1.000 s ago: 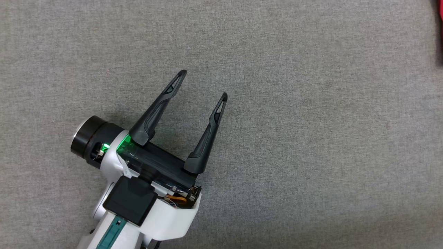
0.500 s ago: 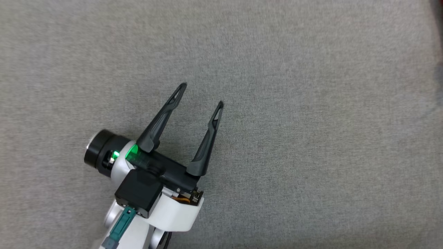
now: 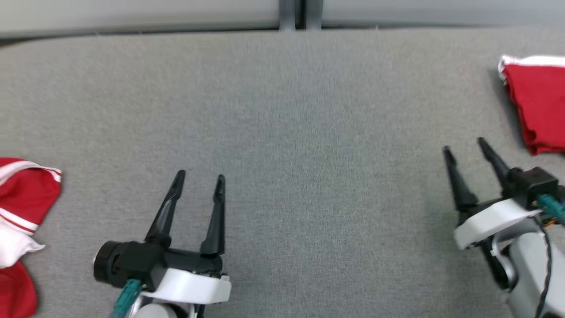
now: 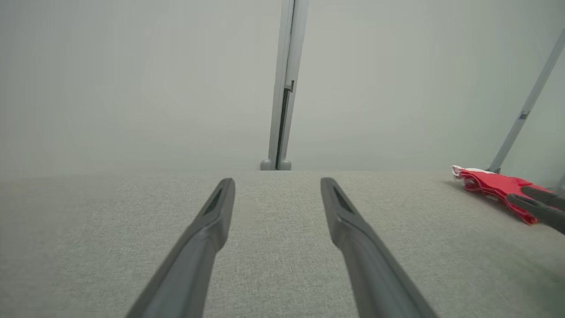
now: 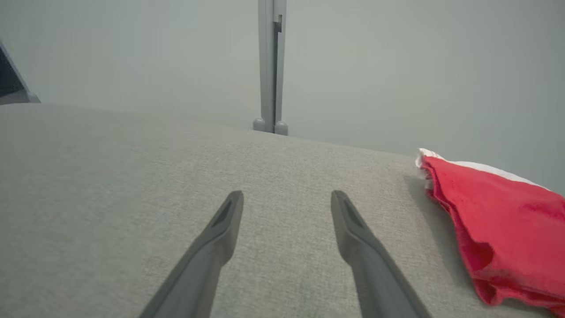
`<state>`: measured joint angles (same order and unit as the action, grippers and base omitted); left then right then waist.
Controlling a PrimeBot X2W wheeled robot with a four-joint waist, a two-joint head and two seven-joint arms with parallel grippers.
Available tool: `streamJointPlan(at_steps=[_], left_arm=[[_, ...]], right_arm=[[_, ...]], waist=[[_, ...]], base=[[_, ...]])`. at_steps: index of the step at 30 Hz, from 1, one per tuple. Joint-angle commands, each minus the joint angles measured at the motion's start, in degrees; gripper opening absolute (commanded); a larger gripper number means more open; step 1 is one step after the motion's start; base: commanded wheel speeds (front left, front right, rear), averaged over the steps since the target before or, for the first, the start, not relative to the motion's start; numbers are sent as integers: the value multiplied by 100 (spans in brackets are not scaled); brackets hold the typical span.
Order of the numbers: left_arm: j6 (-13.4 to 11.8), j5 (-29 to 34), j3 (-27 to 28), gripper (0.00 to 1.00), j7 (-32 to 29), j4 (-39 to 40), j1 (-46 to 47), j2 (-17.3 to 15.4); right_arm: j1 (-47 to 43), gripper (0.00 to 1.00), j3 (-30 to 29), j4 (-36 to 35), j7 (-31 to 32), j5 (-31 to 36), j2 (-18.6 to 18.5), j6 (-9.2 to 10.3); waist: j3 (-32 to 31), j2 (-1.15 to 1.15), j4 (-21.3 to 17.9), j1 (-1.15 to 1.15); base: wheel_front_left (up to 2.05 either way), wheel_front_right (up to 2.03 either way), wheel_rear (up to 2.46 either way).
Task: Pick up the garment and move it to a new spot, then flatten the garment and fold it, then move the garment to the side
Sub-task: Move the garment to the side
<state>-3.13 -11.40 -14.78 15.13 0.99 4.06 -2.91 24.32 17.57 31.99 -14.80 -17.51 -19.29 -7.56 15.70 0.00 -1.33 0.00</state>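
Free grey table (image 3: 300,132) between folded garment (image 3: 536,101) and red-white heap (image 3: 22,203)

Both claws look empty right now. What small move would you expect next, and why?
Probably the left gripper swings toward the crumpled red-and-white garment at the head view's left edge. That gripper is open, holds nothing and is the nearer one. The folded red garment near the open right gripper already looks finished.

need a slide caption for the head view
Open, empty left gripper and right gripper over the grey surface; folded red garment at right edge, crumpled red-and-white garment at left edge.
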Motion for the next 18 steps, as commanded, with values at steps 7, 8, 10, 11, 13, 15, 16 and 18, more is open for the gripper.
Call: streamJointPlan(at_steps=[7,8,10,11,13,15,16,18], left_arm=[[98,-180,380,100,1,489,-520,-11],[108,-149,405,100,0,488,-604,-10],[115,-124,466,100,0,455,-760,-9],[113,-123,487,100,0,418,-831,-9],[108,-51,517,100,0,317,-965,-9],[93,51,508,100,1,225,-1085,-7],[70,152,493,100,1,175,-1152,-8],[4,192,465,100,1,137,-1282,-9]], right_arm=[[-1052,100,-426,-1359,-45,653,711,15],[-1210,100,-504,-1524,-44,736,779,15],[-1491,100,-612,-1853,-46,873,925,15],[-1614,100,-664,-2008,-45,926,998,14],[-1894,100,-727,-2248,-44,993,1095,14],[-2168,100,-835,-2408,-45,985,1166,15],[-2300,100,-889,-2485,-45,993,1194,15],[-2553,100,-973,-2612,-45,966,1245,14]], waist=[[-871,0,143,0],[-937,0,164,0],[-1061,0,192,0],[-1115,0,199,0],[-1232,0,213,0],[-1357,0,233,0],[-1425,0,246,0],[-1514,0,258,0]], base=[[0,0,0],[0,0,0],[0,0,0],[0,0,0],[0,0,0],[0,0,0],[0,0,0],[0,0,0]])
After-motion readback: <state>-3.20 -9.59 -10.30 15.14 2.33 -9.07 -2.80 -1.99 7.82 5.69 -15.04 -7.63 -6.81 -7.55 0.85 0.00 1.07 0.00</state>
